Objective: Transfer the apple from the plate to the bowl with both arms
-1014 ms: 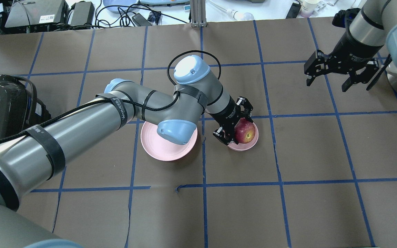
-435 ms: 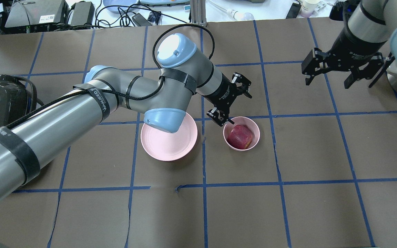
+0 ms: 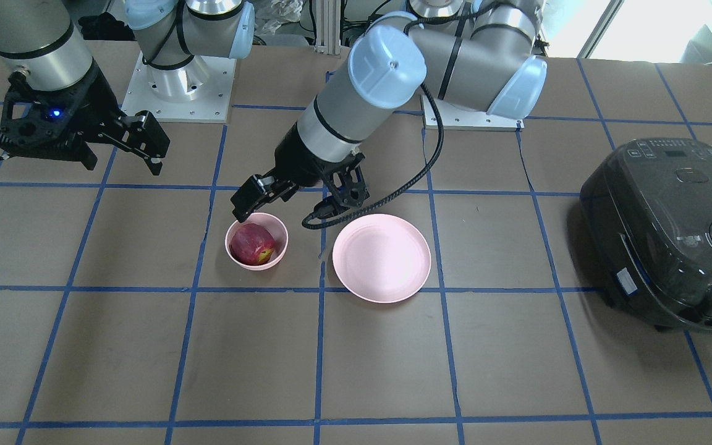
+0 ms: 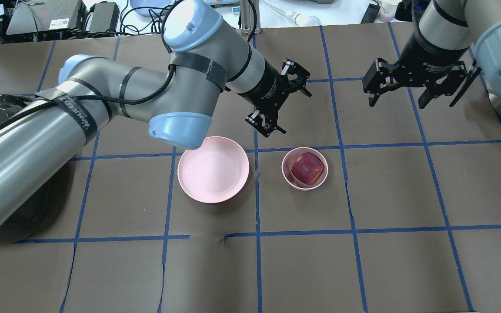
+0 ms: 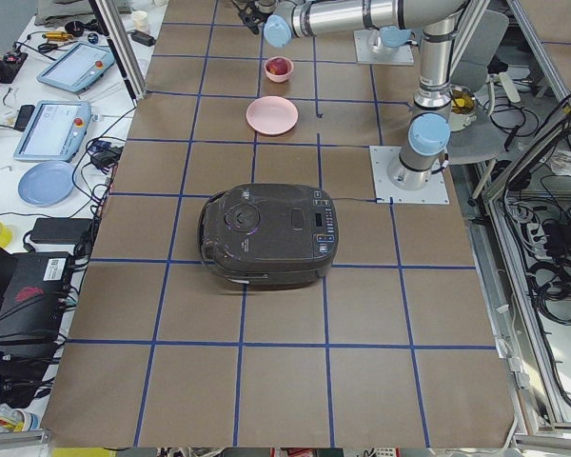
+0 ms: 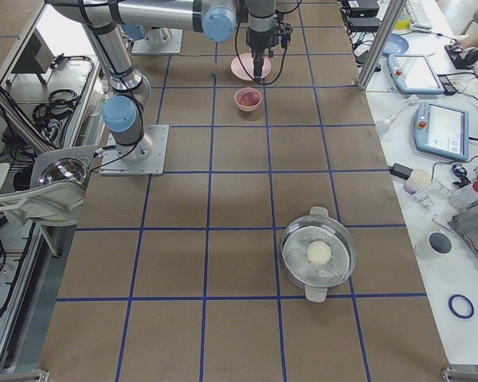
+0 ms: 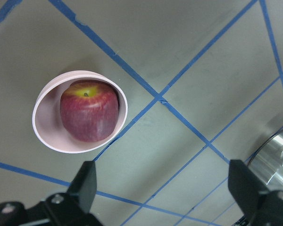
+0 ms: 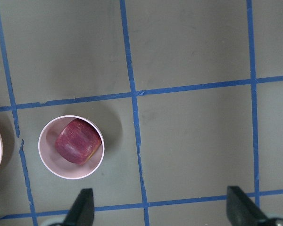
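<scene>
The dark red apple [image 4: 307, 168] lies in the small deep pink bowl [image 4: 286, 171], right of the wide pink plate [image 4: 213, 169], which holds nothing. My left gripper [image 4: 295, 112] is open and empty, raised above the table just behind the bowl. Its wrist view shows the apple [image 7: 88, 116] in the bowl [image 7: 42, 136] below and to one side. My right gripper [image 4: 395, 102] is open and empty, high at the far right, well away from the bowl. In the front view the apple [image 3: 255, 244] shows its yellow patch, and the left gripper [image 3: 297, 207] hangs behind the bowl [image 3: 232, 250] and plate [image 3: 381, 256].
A dark rice cooker [image 3: 671, 235] stands on the robot's left side of the table. A metal pot with a lid [image 6: 319, 255] stands towards the robot's right end. Cables and devices [image 4: 59, 17] crowd the bench beyond the table's far edge.
The left gripper let go of the apple in the bowl, then rose and drew back away from it. The right gripper shifted slightly towards the middle.
</scene>
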`<state>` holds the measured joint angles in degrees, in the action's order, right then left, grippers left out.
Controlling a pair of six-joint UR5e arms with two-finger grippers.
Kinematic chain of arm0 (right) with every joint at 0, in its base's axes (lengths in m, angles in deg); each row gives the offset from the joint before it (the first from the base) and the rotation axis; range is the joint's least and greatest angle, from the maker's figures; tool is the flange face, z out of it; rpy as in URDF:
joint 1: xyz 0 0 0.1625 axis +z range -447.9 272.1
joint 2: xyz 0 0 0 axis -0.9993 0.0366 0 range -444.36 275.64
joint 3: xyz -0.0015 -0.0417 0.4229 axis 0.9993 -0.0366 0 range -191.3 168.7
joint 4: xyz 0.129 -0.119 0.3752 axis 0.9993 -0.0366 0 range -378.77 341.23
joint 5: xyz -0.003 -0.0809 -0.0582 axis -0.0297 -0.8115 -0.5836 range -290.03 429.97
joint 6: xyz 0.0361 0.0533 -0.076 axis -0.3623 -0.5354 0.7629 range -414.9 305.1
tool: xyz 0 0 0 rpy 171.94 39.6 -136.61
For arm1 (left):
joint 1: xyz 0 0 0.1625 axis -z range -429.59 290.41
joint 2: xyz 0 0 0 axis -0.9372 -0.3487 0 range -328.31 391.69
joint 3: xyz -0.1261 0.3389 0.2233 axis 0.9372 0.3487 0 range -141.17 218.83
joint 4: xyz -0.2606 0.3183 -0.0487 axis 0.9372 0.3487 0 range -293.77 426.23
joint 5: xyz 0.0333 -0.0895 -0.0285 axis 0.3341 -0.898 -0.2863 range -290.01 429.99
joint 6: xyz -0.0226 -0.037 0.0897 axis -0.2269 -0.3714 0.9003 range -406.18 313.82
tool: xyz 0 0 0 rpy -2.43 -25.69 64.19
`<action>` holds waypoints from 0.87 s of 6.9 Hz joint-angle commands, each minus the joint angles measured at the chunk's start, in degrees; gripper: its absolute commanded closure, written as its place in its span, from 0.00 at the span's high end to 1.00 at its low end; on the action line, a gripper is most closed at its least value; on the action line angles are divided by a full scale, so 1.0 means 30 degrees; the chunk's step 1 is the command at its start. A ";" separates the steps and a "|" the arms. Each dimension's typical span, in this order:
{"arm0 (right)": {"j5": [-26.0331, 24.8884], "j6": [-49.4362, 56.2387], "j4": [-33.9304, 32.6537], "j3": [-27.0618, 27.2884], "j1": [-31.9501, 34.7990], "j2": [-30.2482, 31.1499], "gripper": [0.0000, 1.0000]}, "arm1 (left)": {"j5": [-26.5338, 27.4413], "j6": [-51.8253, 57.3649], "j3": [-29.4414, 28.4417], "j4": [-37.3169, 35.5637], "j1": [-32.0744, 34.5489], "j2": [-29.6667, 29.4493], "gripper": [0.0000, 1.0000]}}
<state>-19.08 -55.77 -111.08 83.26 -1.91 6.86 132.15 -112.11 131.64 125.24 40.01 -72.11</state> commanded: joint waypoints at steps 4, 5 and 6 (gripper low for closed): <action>0.0008 -0.0120 0.0563 -0.0986 0.0105 -0.0027 1.00 | 1.0368 1.6374 -0.2080 1.0068 -0.2869 0.3716 1.00; -0.0196 -0.0120 0.0563 -0.1425 0.0105 0.0001 1.00 | 1.1003 1.7891 -0.2109 0.9719 -0.3279 0.3836 1.00; -0.0169 -0.0120 0.0534 -0.1517 0.0105 -0.0027 1.00 | 1.1010 1.9269 -0.2080 0.8701 -0.4008 0.3837 1.00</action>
<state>-19.44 -56.13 -109.38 79.56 -1.60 6.82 163.18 -61.06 125.36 153.86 30.35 -60.90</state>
